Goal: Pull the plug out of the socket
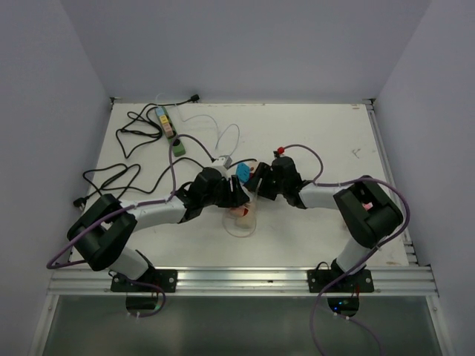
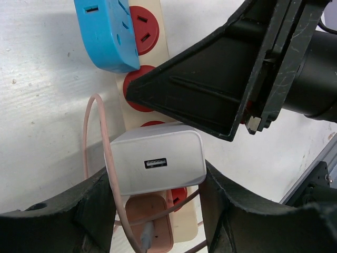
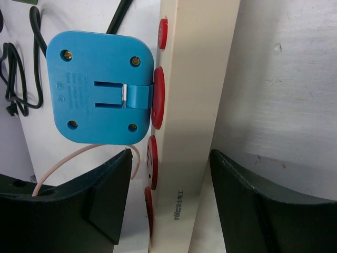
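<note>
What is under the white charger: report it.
Under the white charger: the cream power strip, a red socket peeking out below. Its prongs are covered.

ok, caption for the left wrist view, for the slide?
Left jaws grip the white square USB charger plugged into the cream plastic power strip; right jaws over the strip.

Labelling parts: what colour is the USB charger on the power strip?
White charger; left wrist view shows it best.
</note>
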`<action>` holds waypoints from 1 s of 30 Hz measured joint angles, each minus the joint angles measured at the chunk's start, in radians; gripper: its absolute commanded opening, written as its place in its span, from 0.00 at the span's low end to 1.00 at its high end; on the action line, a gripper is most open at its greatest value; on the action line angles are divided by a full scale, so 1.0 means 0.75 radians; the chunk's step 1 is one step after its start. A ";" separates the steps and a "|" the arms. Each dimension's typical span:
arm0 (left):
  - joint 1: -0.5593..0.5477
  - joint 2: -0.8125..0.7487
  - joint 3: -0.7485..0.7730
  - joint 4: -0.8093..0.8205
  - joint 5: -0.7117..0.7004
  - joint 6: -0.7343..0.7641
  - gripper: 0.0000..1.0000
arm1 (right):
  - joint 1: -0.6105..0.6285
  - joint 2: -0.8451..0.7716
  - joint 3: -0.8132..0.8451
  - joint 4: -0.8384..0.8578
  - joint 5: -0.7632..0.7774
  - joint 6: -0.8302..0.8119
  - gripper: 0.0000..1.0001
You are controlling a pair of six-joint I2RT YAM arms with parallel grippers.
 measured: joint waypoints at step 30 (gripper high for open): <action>0.004 -0.406 -0.122 -0.067 0.018 0.051 1.00 | -0.001 -0.285 0.025 -0.178 -0.063 -0.329 0.00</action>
